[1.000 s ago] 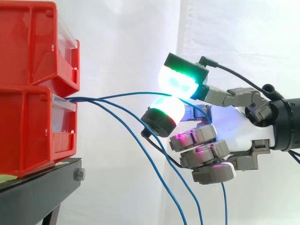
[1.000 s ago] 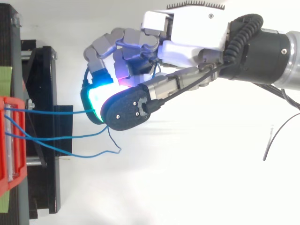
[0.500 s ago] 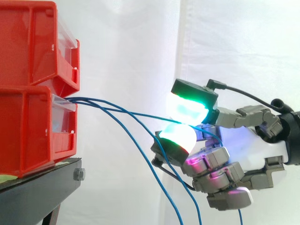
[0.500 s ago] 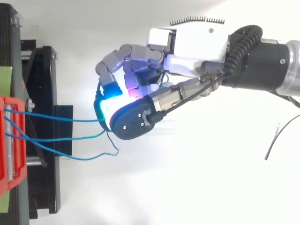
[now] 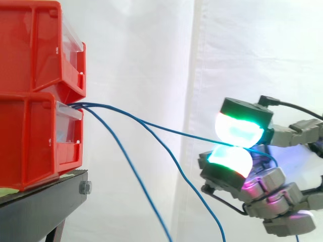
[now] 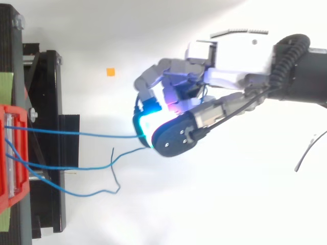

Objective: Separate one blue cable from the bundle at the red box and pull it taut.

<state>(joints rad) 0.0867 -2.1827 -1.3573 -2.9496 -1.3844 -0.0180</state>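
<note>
Several thin blue cables come out of the lower red bin (image 5: 30,136) at its front lip. One blue cable (image 5: 151,125) runs almost straight from the bin to my hand (image 5: 242,118), which is pinching it between two glowing green-cyan fingertips (image 5: 229,160). From above, the same cable (image 6: 76,133) stretches from the red bin (image 6: 7,153) to the hand (image 6: 235,56). The hand is well right of the bins, its other fingers curled below. Two more blue cables (image 5: 126,166) hang slack and drop out of view; seen from above they lie loose (image 6: 87,193).
A second red bin (image 5: 30,45) is stacked on the lower one, both on a black stand (image 5: 45,201). The white curtain hangs behind. A small orange square (image 6: 110,72) lies on the white floor left of the hand.
The hand has moved right, away from the bins, and lower, keeping its pinch. The held cable has drawn out straighter and apart from the two slack ones.
</note>
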